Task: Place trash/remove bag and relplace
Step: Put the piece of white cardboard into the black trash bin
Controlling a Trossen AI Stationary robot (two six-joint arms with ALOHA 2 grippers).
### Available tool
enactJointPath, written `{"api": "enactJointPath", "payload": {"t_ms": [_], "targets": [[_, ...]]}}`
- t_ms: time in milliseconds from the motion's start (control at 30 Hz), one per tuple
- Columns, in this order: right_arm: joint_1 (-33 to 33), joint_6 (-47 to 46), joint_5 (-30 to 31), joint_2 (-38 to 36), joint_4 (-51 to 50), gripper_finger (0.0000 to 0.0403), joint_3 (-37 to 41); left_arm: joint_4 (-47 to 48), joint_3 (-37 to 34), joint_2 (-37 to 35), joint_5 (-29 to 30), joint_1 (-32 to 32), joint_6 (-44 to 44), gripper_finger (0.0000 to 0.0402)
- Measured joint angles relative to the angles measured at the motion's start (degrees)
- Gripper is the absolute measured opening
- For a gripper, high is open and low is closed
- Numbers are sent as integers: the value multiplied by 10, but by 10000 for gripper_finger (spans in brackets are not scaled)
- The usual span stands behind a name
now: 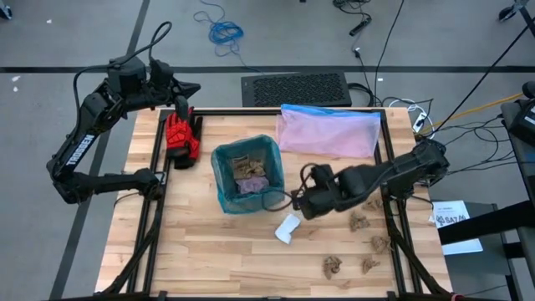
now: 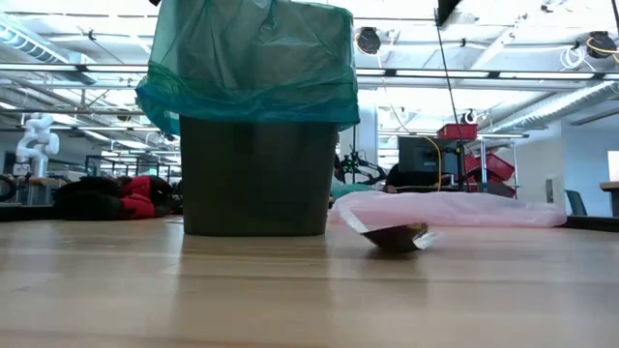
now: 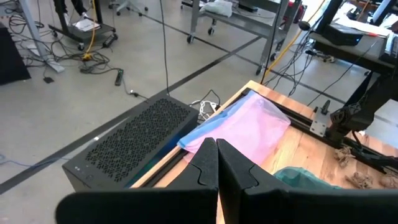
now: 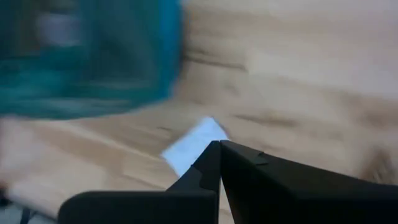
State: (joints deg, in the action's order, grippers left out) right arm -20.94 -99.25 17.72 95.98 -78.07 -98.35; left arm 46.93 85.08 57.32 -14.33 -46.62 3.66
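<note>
The teal-green bag (image 1: pixel 224 180) lines a small dark bin (image 2: pixel 256 174) standing at mid-table, its rim folded over the bin's top (image 2: pixel 251 58). Crumpled brown and pinkish trash (image 1: pixel 248 174) lies inside. My right gripper (image 1: pixel 286 201) hovers just right of the bin with its fingers shut (image 4: pixel 219 144) and holding nothing. It is above a white paper scrap (image 4: pixel 194 146). My left gripper (image 1: pixel 182 104) waits at the far left corner, shut (image 3: pixel 216 144), over a red glove (image 1: pixel 180 138).
A pale pink bag with a blue edge (image 1: pixel 328 130) lies flat at the far right of the table. Several crumpled brown scraps (image 1: pixel 359 221) (image 1: pixel 333 266) lie on the near right. A black perforated box (image 1: pixel 295 88) stands beyond the far edge. Cables run along the right side.
</note>
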Motion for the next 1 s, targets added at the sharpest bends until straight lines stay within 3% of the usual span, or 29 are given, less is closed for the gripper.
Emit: {"api": "enactJointPath", "payload": {"t_ms": [233, 567, 733, 1000], "targets": [[-2, 236, -29, 5, 95, 25, 6, 0, 0, 0, 0, 0, -15, 0], [-70, 476, -44, 88, 251, 176, 43, 1, 0, 0, 1, -10, -46, 0], [-97, 512, -47, 167, 258, 205, 44, 13, 0, 0, 1, -16, -60, 0], [-117, 532, -56, 252, 262, 201, 44, 74, 0, 0, 4, -19, -89, 0]]}}
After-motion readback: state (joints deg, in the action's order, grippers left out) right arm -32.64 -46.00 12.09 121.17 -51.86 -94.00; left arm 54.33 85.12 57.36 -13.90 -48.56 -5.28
